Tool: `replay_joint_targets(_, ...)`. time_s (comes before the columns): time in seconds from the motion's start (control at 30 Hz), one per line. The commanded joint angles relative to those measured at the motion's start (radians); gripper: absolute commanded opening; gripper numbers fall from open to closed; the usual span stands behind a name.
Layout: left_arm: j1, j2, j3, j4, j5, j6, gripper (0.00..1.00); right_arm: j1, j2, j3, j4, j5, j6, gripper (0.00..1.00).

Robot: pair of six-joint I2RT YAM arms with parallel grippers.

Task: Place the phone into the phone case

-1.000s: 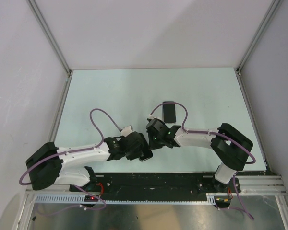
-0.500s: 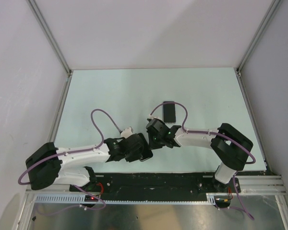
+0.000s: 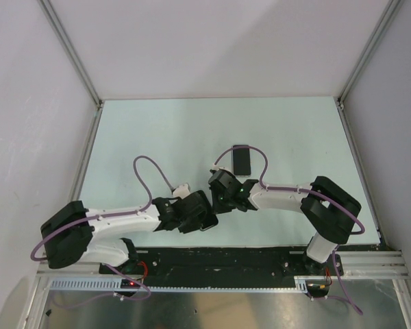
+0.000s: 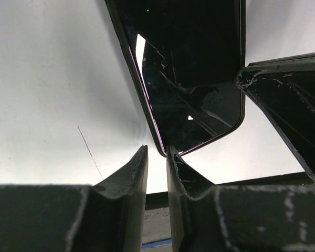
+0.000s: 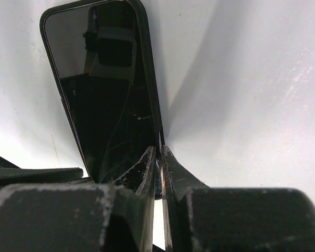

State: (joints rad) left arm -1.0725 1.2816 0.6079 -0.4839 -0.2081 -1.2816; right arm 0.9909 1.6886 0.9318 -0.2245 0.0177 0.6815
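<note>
Black glass of the phone (image 5: 110,94) fills both wrist views. We place it between the two wrists, near the front middle of the pale table (image 3: 157,130); from the top camera the arms hide it.

Right gripper (image 5: 158,157): fingers pressed almost flat together, pinching the phone's long edge. A thin sliver of that edge shows in the slit between them.

Left gripper (image 4: 157,152): fingers nearly together, only a narrow slit left. The phone's rounded corner pokes into the mouth of the slit. We cannot tell whether the pads actually bite on it.

In the left wrist view, one right finger (image 4: 289,105) touches the phone's far side edge.

Phone case (image 3: 242,160): black rim around the phone. Another dark rectangle lies flat on the table, just beyond the right gripper and apart from the phone.
</note>
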Motion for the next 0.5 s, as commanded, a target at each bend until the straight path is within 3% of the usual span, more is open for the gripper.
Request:
replay_joint_targets(0.0,-0.009,0.023,0.042,-0.011,-0.045,0.013,0.25,0.023,0.051,-0.011,-0.037,-0.046,0.018,0.1)
replay_joint_targets(0.47,-0.011,0.063,-0.026,-0.039,-0.049,0.01,0.2,0.022,0.04,-0.012,-0.048,-0.042,0.013,0.1)
